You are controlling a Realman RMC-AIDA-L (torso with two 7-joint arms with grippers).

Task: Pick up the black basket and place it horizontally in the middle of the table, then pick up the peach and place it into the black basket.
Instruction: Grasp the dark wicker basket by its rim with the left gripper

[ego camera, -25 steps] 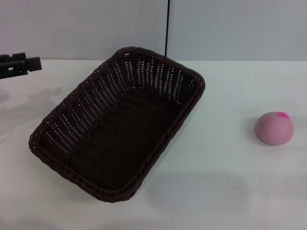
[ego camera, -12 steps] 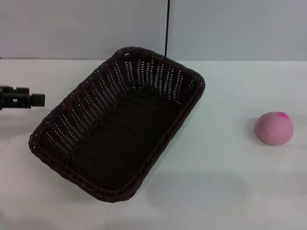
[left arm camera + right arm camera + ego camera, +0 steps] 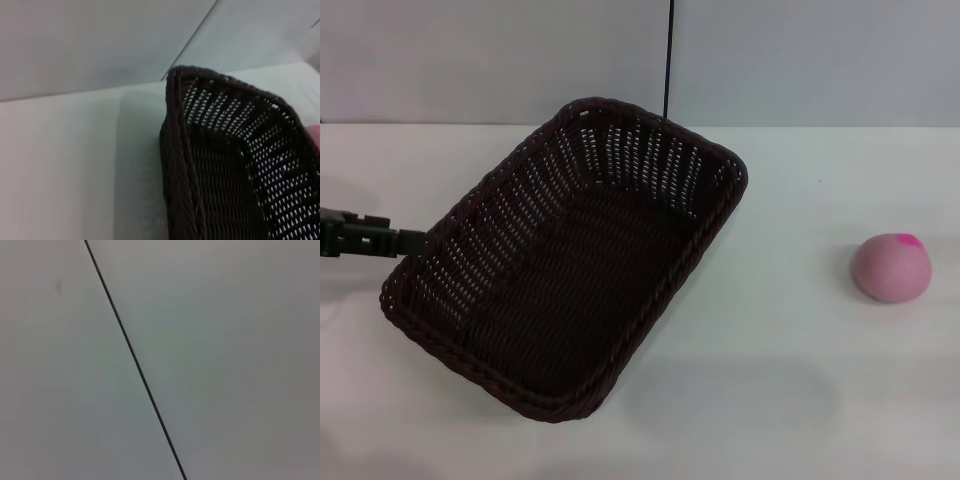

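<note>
The black basket (image 3: 570, 255) lies at a slant on the white table (image 3: 790, 380), left of the middle, and it is empty. The peach (image 3: 890, 267) sits alone on the table at the right, well apart from the basket. My left gripper (image 3: 405, 241) comes in from the left edge, its tip right at the basket's left rim. The left wrist view shows that rim and the openwork wall close up (image 3: 180, 165). My right gripper is out of view; its wrist view shows only a pale wall.
A grey wall stands behind the table with a thin dark vertical seam (image 3: 668, 60) above the basket's far corner. The same seam crosses the right wrist view (image 3: 135, 360).
My left gripper has moved down and to the right, from the far left of the table to the basket's left rim. The basket and the peach have not moved.
</note>
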